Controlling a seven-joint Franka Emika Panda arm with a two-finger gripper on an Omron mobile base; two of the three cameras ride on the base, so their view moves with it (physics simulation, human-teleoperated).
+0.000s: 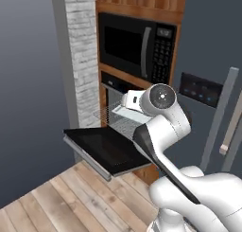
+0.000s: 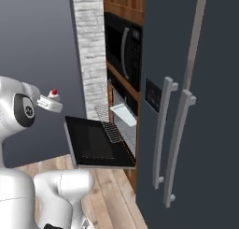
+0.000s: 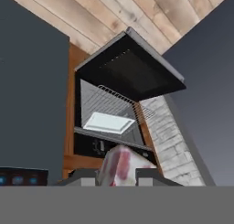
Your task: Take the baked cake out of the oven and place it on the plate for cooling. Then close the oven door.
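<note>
We have the cake [image 3: 119,169] pinched between the 2 fingers of the gripper [image 3: 119,176], held clear of the oven [image 1: 124,113] and out in open air; in the right base view the same cake slice [image 2: 54,96] sits at the hand with a small red topping on it. It looks to us like a light, soft thing with pale frosting and red streaks, so we judge it will crumble or smear if squeezed harder and may slide if the hand tips. We would keep the grip on its 2 firmer flanks, low on the body, and carry it level.

The oven door [image 1: 106,149] lies fully open and flat, its dark glass panel facing up, with the wire rack [image 1: 117,120] pulled out over it. A pale tray [image 3: 109,122] rests on the rack inside the cavity. Above the oven sits the black microwave [image 1: 137,46], set in brown wood cabinetry, with a white brick column [image 1: 84,56] on one side and a dark refrigerator [image 2: 196,106] with 2 long handles on the other. The floor [image 1: 71,198] is light wood planking.

We cannot see the plate, so we judge the next move calls for turning toward wherever it stands.
</note>
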